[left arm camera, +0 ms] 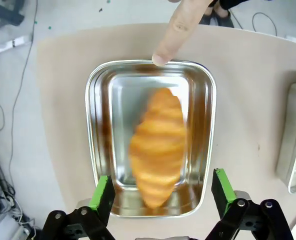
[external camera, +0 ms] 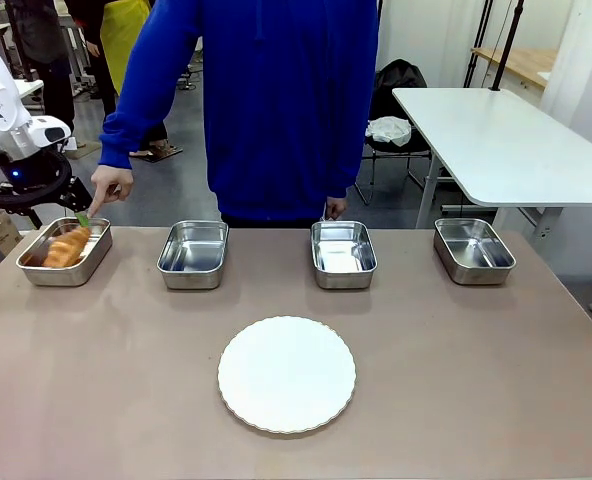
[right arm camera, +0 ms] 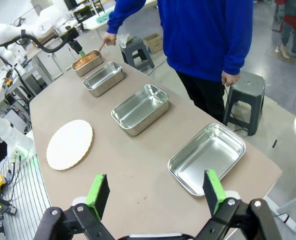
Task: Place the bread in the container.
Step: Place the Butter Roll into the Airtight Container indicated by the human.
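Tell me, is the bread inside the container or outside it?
Inside. The bread lies within the container, its steel walls surrounding it on all sides.

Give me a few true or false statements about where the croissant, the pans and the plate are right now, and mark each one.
1. The bread lies in the container at the robot's far left. True.
2. The left gripper is shut on the bread. False: its jaws stand open above it.
3. The person's finger points at that container's rim. True.
4. The white plate holds a second croissant. False: it is bare.
5. The right gripper is open. True.
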Action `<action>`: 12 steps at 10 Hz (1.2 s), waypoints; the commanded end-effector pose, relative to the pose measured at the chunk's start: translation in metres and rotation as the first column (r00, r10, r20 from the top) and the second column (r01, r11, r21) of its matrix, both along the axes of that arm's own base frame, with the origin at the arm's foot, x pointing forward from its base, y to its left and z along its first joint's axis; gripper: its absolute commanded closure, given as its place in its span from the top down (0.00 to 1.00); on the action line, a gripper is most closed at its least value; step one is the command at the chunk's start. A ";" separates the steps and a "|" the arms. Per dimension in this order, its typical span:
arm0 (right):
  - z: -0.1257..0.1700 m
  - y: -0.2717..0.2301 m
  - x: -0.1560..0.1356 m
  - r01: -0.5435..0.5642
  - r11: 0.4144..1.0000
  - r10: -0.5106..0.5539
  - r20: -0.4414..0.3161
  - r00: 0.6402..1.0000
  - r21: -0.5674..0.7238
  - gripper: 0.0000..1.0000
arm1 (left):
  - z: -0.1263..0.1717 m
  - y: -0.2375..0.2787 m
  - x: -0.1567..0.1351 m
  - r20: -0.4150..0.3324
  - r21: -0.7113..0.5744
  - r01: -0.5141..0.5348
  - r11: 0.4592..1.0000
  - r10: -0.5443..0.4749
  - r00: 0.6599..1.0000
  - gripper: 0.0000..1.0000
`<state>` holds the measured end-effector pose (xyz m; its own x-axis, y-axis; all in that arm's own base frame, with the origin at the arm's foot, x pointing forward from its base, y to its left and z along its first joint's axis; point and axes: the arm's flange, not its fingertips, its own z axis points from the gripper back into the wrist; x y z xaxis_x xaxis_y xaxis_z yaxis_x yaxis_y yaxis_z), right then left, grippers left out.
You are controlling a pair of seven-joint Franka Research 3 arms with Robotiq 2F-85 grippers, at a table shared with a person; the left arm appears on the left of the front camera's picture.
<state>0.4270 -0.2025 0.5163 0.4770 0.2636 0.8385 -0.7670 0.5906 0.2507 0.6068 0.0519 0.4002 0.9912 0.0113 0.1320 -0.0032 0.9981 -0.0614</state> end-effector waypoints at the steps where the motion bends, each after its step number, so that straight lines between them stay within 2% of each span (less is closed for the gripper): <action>1: 0.002 0.001 0.000 -0.004 1.000 0.004 0.011 1.000 0.007 1.00 | 0.005 0.001 -0.012 0.030 -0.010 0.009 1.000 -0.008 1.000 1.00; 2: 0.002 0.001 0.000 -0.004 1.000 0.004 0.011 1.000 0.007 1.00 | 0.010 0.001 -0.013 0.021 -0.040 0.000 0.999 0.001 1.000 1.00; 3: 0.002 0.001 0.000 -0.004 1.000 0.004 0.011 1.000 0.007 1.00 | 0.005 0.000 -0.003 0.007 0.001 0.000 1.000 0.000 1.000 1.00; 12: 0.002 0.001 0.000 -0.004 1.000 0.004 0.011 1.000 0.007 1.00 | 0.004 -0.002 -0.003 0.004 -0.004 0.000 1.000 0.000 1.000 1.00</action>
